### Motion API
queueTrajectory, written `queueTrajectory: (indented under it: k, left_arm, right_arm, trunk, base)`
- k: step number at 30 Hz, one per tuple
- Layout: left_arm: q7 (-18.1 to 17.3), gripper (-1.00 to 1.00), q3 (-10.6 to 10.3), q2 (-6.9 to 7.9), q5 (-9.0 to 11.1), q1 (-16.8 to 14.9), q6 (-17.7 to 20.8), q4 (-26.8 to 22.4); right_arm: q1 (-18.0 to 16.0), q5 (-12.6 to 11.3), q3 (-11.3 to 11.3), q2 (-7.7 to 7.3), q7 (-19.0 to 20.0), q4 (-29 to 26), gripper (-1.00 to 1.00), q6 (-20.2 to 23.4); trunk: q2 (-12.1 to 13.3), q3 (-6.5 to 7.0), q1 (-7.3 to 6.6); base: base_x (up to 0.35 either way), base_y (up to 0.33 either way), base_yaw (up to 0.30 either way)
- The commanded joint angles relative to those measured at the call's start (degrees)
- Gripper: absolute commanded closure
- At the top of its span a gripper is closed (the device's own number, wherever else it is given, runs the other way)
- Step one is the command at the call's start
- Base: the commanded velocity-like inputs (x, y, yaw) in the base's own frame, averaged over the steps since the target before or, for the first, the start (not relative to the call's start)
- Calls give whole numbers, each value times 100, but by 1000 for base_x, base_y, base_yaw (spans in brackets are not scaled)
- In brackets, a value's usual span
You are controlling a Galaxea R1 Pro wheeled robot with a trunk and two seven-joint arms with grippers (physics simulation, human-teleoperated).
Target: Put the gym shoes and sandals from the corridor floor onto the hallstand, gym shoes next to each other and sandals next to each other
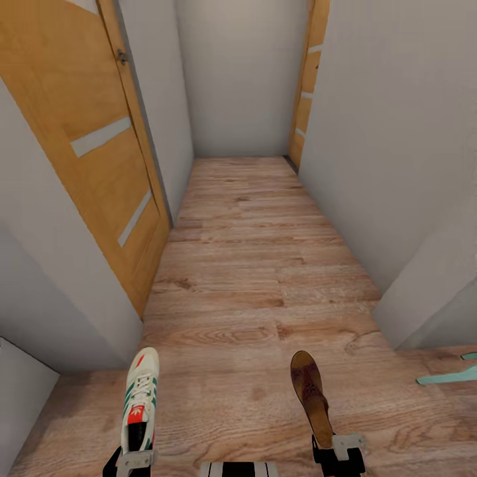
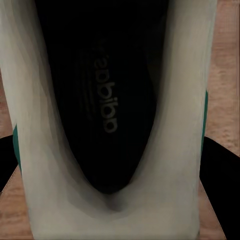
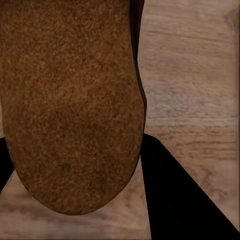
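Observation:
A white gym shoe (image 1: 140,397) with green stripes and a red tongue patch sticks forward from my left gripper (image 1: 136,457), which is shut on its heel end. In the left wrist view the gym shoe's white collar (image 2: 120,210) and dark insole fill the space between the black fingers (image 2: 225,180). At the lower right, my right gripper (image 1: 338,452) is shut on the heel of a brown sandal (image 1: 310,391) pointing forward above the corridor floor (image 1: 245,265). The sandal's tan footbed (image 3: 70,110) lies beside one black finger (image 3: 175,200). The hallstand is out of view.
A narrow corridor runs ahead between grey walls to a grey end wall. An orange wooden door (image 1: 93,146) stands on the left and another door (image 1: 308,79) at the far right. A teal object (image 1: 450,376) lies on the floor at the right edge.

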Motion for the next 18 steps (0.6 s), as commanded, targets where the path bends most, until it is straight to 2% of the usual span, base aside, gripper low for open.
queueTrajectory:
  k: [1,18]
  left_arm:
    - [30,100,-45,3,26,-2,-15,4]
    - [36,100,-63,-32,-20,-2,-14,14]
  right_arm:
    - [-1,-78,54,2,2,2,100,-14]
    - [8,-79,45,7,-10,-6,100,-13]
  trunk:
    - [0,28,-3]
    - [23,524,-47]
  base:
    - [0,0,0]
    - [0,0,0]
